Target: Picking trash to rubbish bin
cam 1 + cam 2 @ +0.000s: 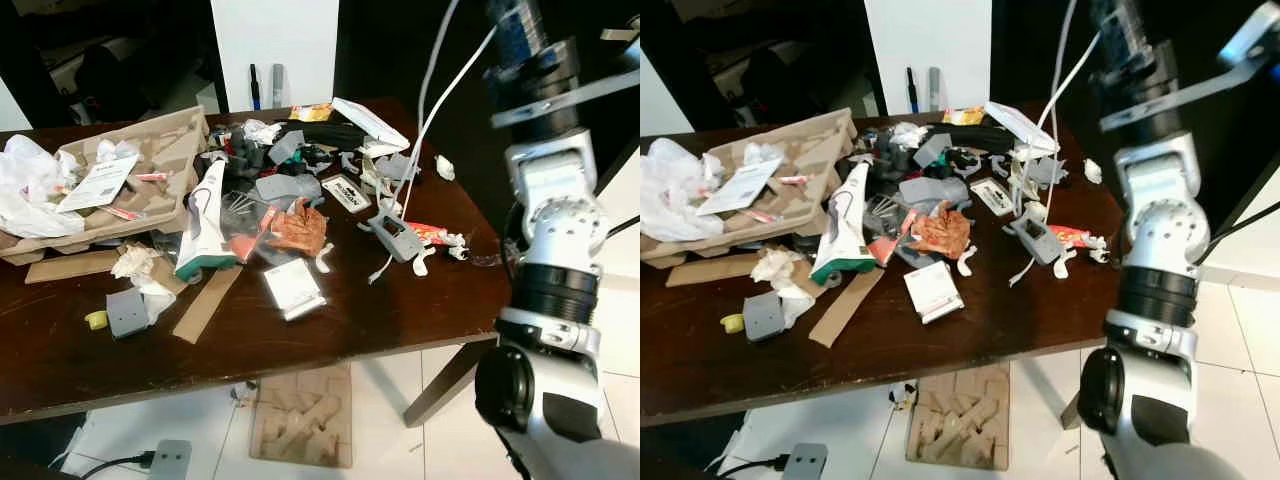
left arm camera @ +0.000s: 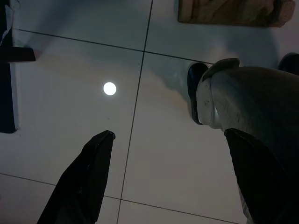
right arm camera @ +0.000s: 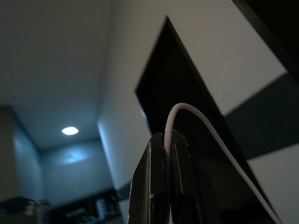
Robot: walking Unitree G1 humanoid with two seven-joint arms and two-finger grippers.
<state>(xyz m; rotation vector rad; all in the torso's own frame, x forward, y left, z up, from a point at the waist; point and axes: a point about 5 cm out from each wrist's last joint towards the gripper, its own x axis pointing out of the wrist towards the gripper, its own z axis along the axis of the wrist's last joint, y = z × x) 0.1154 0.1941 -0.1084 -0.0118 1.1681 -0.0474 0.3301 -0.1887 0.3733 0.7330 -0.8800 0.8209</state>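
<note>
Right wrist: right tool (image 3: 164,154) pinches white cable (image 3: 187,109) (raised).

Your right arm (image 1: 552,250) is raised high, its claw (image 3: 164,154) pinched shut on a white cable (image 3: 196,116); your left claw (image 2: 170,154) hangs spread apart.

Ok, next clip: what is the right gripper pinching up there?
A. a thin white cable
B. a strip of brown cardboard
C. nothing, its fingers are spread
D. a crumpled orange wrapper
A: in the right wrist view the right gripper has its black fingers closed on a thin white cable that arcs out from between them, and in the head views the cable runs down from the raised arm to the cluttered table.
</note>
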